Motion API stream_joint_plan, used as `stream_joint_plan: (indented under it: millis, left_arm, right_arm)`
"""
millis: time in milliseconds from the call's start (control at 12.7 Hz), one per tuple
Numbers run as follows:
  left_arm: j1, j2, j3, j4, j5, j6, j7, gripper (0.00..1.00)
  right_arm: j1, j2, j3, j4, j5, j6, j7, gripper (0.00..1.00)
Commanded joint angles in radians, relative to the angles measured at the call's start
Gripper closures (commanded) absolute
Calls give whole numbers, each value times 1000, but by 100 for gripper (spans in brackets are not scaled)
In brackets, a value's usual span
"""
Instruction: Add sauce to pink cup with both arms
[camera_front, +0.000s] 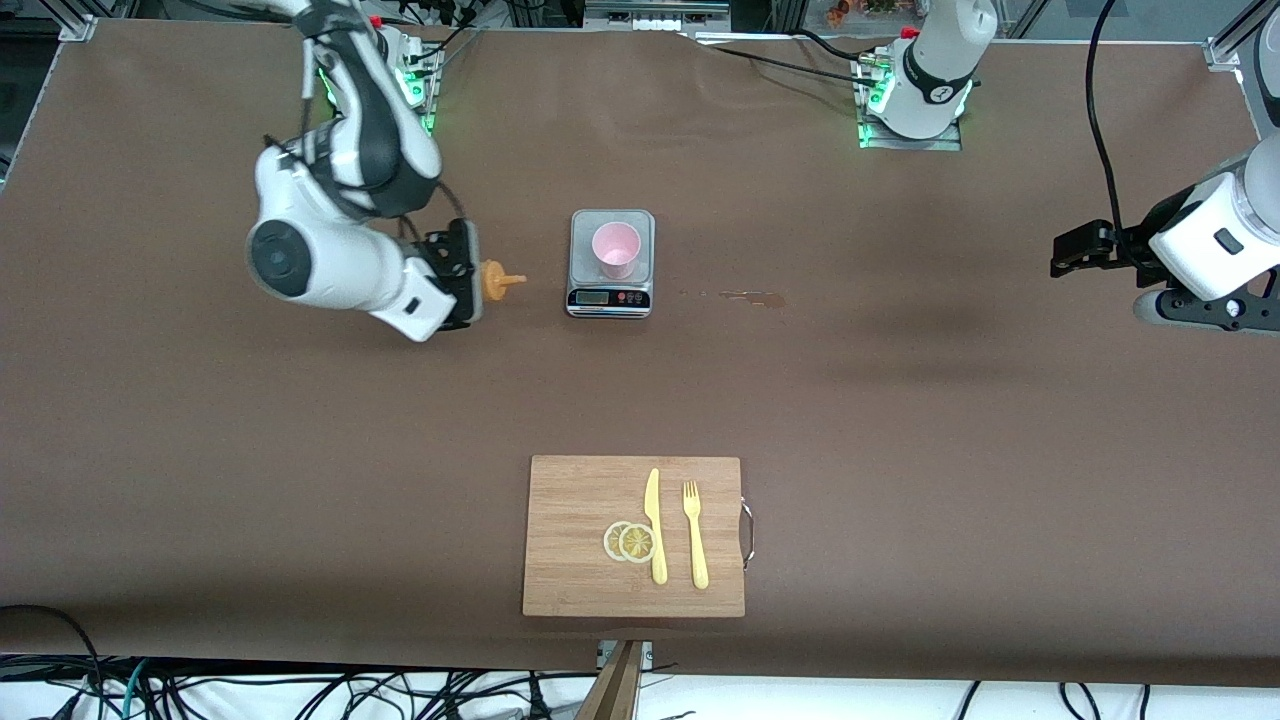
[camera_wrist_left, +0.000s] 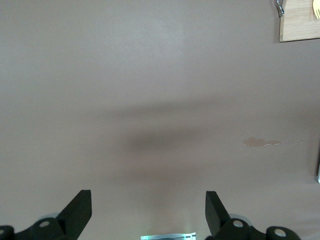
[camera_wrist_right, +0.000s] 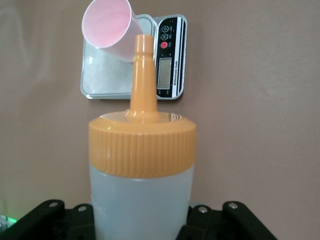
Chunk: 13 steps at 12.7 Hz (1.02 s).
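Observation:
The pink cup stands upright on a small grey kitchen scale near the table's middle; it also shows in the right wrist view. My right gripper is shut on the sauce bottle, held on its side in the air beside the scale, toward the right arm's end. Its orange nozzle cap points toward the cup. My left gripper is open and empty, up over bare table at the left arm's end.
A wooden cutting board lies near the front edge with lemon slices, a yellow knife and a yellow fork. A small wet stain marks the cloth beside the scale.

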Motion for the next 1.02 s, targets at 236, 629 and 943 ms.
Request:
stream_joint_plan:
  millis: [236,629,943]
  left_arm:
    - [0,17,-1,36,17,-21,16,0]
    - [-6,17,-3,36,15,-22,14,0]
    - [-7,17,-3,36,15,-22,14,0]
  right_arm:
    - [219,-10,-12,-28,-191,41,403,78]
    - [336,13,-3,-26,-292,37,630,78]
    - [379,35,12,-26,-370,28,721,78]
